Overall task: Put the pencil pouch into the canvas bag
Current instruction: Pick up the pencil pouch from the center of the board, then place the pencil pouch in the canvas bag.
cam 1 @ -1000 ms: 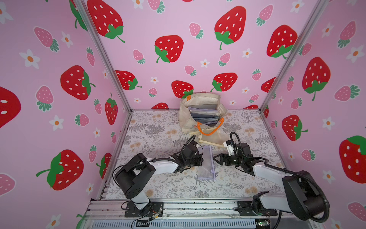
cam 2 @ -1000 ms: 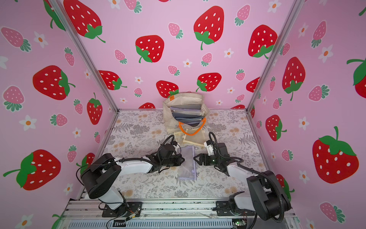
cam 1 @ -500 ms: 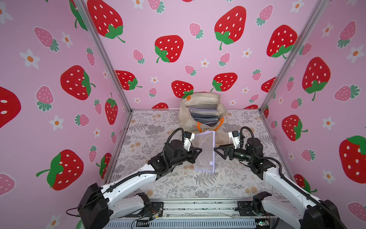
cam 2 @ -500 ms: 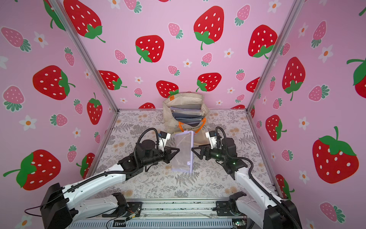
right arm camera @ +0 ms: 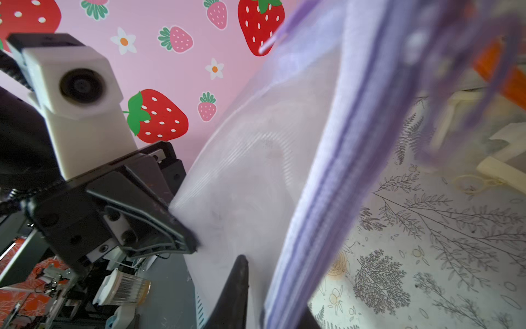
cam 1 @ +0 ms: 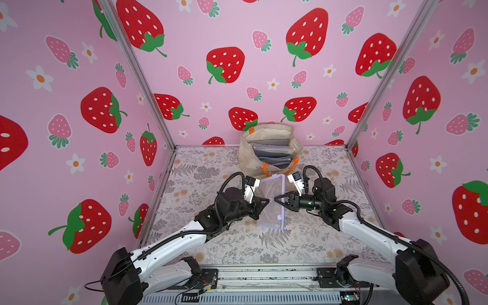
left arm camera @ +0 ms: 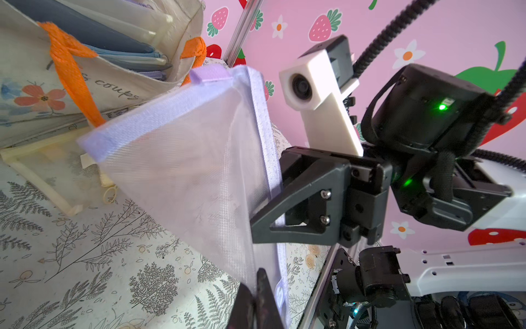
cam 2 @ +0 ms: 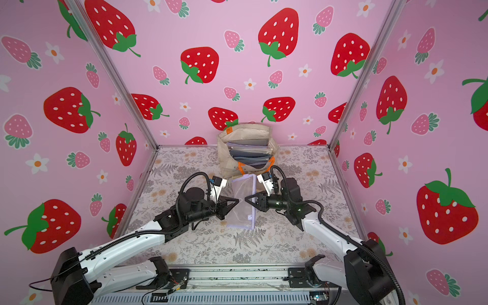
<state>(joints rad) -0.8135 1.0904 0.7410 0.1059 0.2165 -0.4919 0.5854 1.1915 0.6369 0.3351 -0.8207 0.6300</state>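
— Left gripper [cam 1: 267, 201]: I read it clamped on the mesh edge of the pencil pouch [cam 1: 272, 186]. Right gripper [cam 1: 276, 198]: closing on the opposite, zippered edge.
— Pouch position?
— Held by the left arm, lifted off the floral table [cam 1: 200, 169] and tilted. Its far end is just in front of the canvas bag [cam 1: 247, 155], not inside.
— Bag condition?
— Upright by the back wall [cam 1: 264, 92], mouth open, with flat pouches [cam 1: 272, 151] stacked within. I note a cream pouch [left arm camera: 42, 171] lying on the table at its foot.
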